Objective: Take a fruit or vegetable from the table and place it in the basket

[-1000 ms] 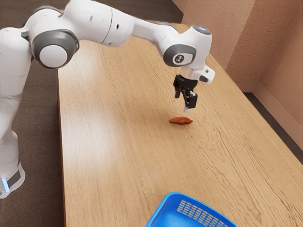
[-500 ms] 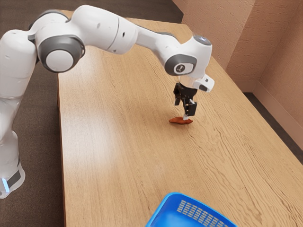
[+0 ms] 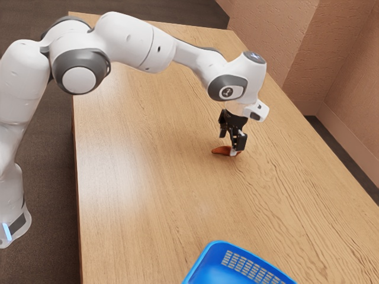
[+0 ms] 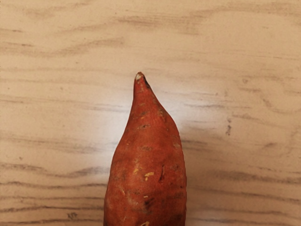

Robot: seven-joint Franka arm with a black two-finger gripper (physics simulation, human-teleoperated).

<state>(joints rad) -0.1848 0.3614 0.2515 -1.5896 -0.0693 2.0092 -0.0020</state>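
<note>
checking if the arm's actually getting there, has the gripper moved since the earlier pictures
Yes. In the exterior view, the gripper has come down toward the table: its nearer fingertip, first above the sweet potato, now overlaps it.

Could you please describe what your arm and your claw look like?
My arm is white and smoothly rounded, with dark grey joint covers, pale round caps, a small dark emblem near the wrist and a light-blue strip at the base. The claw is black, angular and two-fingered, with a whitish tip.
</note>
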